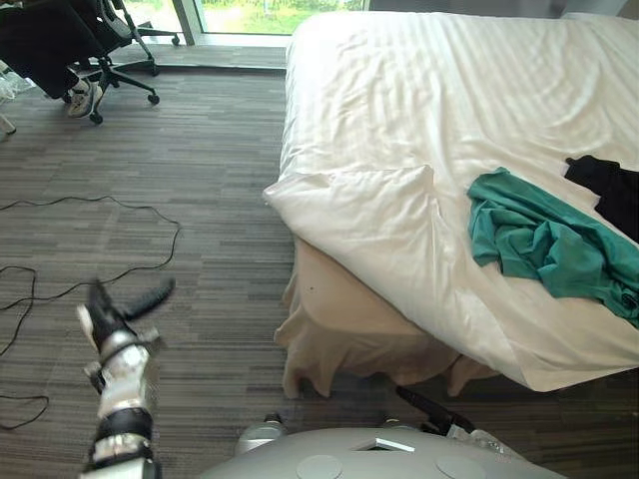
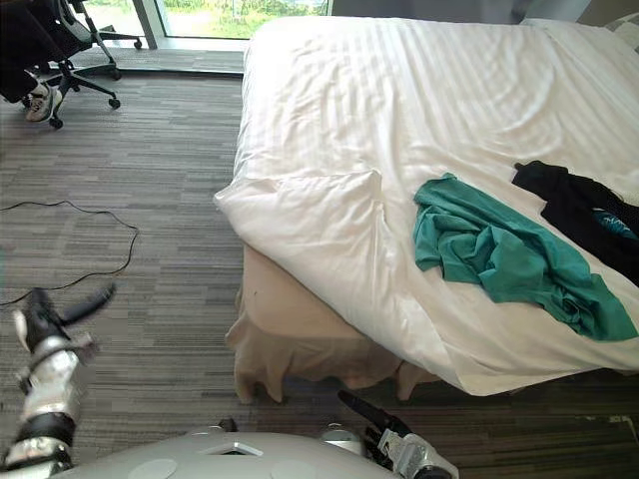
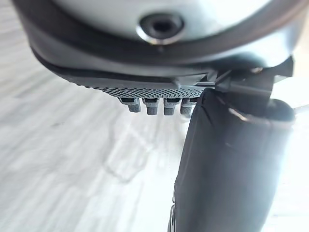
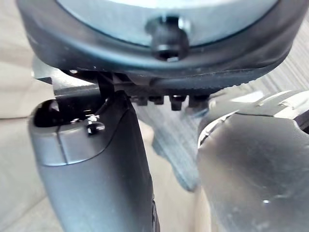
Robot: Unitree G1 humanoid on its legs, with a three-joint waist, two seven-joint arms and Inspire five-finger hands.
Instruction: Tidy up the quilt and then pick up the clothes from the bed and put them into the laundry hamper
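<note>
Quilt spread white and faintly striped over the bed, mostly smooth, with its near left corner folded back on itself and the lower edge hanging past the beige base. On top of it, toward the right side: a crumpled teal garment and, just beside that, a black garment. Left hand raised over the grey carpet, well apart from the bed, fingers straight, thumb spread, holding nothing. Right hand low near the foot of the bed, dark fingers stretched out, likewise empty. Far across the carpet, an office chair with a person's shoe by its wheels.
</note>
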